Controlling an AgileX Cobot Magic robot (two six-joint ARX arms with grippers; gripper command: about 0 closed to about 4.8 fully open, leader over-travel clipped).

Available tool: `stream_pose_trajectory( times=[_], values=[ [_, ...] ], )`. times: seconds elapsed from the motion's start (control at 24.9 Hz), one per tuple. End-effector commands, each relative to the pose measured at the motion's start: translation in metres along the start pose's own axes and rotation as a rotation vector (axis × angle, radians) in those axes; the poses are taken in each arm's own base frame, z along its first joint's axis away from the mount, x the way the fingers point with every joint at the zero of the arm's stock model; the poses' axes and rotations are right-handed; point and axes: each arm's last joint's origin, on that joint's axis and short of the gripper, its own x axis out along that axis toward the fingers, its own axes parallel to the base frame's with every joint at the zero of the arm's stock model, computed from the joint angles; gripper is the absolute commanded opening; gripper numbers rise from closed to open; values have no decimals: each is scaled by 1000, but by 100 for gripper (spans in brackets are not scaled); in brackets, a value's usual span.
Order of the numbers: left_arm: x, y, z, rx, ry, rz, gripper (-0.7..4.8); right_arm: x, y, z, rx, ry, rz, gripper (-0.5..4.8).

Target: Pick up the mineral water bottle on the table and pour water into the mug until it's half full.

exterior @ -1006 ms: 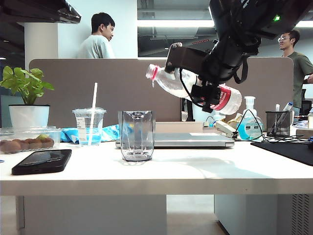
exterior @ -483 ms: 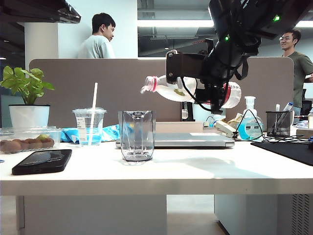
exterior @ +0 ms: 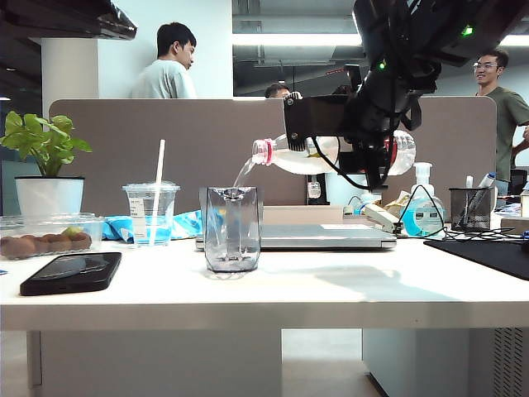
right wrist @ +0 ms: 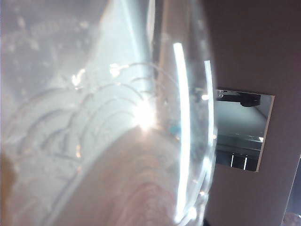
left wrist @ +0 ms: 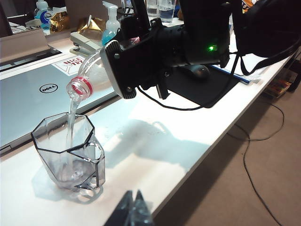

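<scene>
The mineral water bottle lies nearly level in the air above the table, its red-ringed mouth tipped slightly down towards the mug. My right gripper is shut on the bottle's labelled middle. A thin stream of water falls from the mouth into the mug. The left wrist view shows the bottle neck, the water and the faceted mug with a little water at its base. My left gripper hovers near the table's front edge, shut and empty. In the right wrist view the bottle hides the jaws.
A closed laptop lies behind the mug. A lidded cup with a straw, a fruit box, a plant and a phone stand at the left. A pump bottle, pen holder and black mat are at the right.
My right wrist has rolled, bringing the bottle from mouth-up to level with its mouth dipped over the mug. Water now runs into the mug. The left arm has not moved.
</scene>
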Motion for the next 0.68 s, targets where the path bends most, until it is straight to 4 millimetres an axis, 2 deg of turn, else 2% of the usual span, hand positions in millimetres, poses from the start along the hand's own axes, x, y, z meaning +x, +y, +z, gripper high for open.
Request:
stream_pose_trajectory(
  times=[0.04,0.2,0.68],
  values=[
    [0,0,2,4,-10,-1,-4,-3,-11,1,7,5,-62,243],
    [0,0,2,4,-10,-1,-4,-2,-11,0,-48,17,-64,243],
    [0,0,2,4,-10,-2,-4,1,-34,3,-101,22,-123,243]
  ],
)
